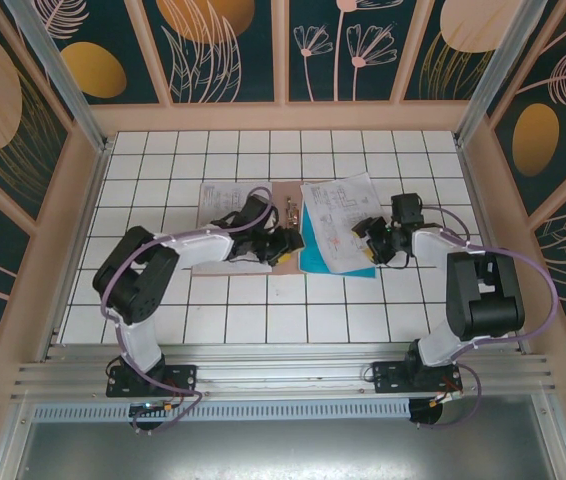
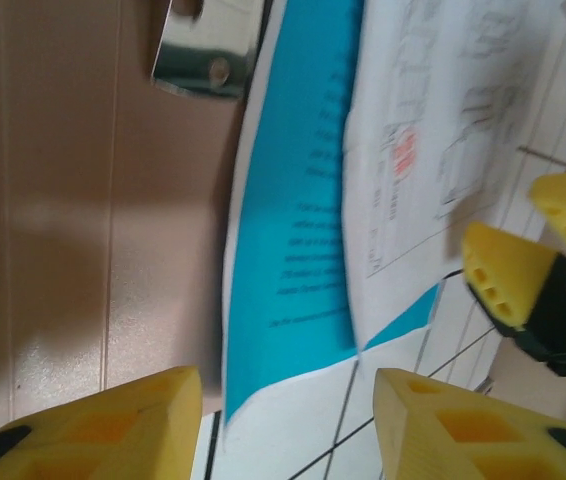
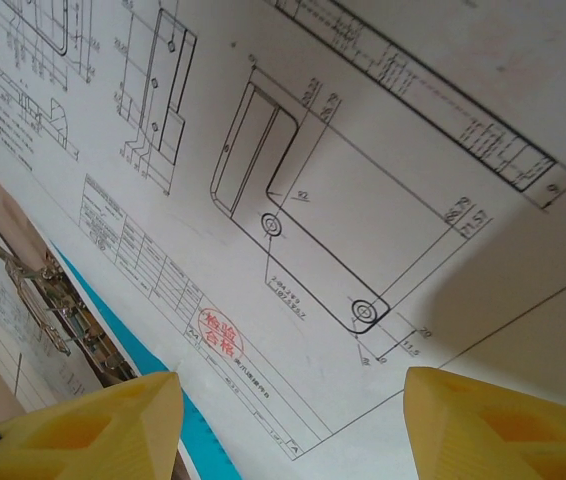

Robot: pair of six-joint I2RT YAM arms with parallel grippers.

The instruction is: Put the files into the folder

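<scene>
The folder (image 1: 263,262) lies open on the tiled table, pinkish-brown, with a metal clip (image 1: 291,212) at its fold and one printed sheet (image 1: 221,200) on its left half. On its right half lie the files: a white drawing sheet (image 1: 341,220) on top of a cyan sheet (image 1: 321,262). My left gripper (image 1: 288,245) is open, low over the near corner of the cyan sheet (image 2: 298,200). My right gripper (image 1: 371,240) is open over the white drawing sheet (image 3: 363,180); the cyan sheet's edge (image 3: 198,435) peeks out below it.
Wooden walls (image 1: 283,116) ring the white tiled table (image 1: 263,320). The two grippers stand close together; the right gripper's yellow fingers (image 2: 508,270) appear in the left wrist view. The metal clip (image 3: 53,290) lies left of the drawing sheet.
</scene>
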